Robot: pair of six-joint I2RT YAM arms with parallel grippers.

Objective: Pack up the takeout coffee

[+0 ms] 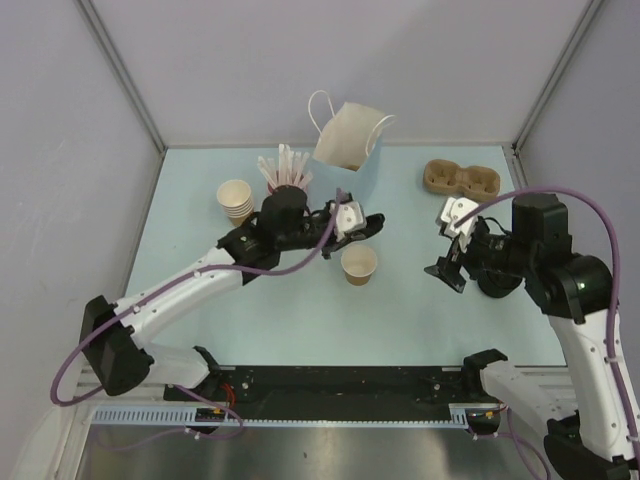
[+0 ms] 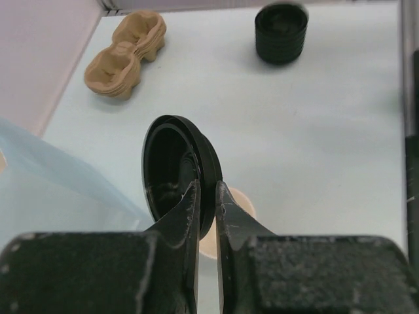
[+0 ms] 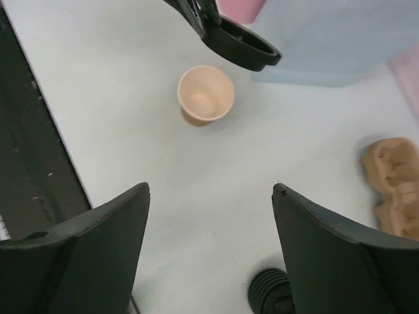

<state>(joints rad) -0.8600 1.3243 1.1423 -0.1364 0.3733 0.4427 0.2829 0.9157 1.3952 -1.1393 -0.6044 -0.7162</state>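
One lid (image 2: 178, 171), left tool (image 2: 207, 191), stack (image 2: 281, 33) maybe lids

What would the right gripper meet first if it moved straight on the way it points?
Probably bare table: that is all that shows midway between the tips of the open right gripper. The cup sits up-left of that line, the lid stack below it; depth is unclear.

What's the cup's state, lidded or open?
Open. The cup stands upright, inside showing; the left gripper holds the black lid off it.
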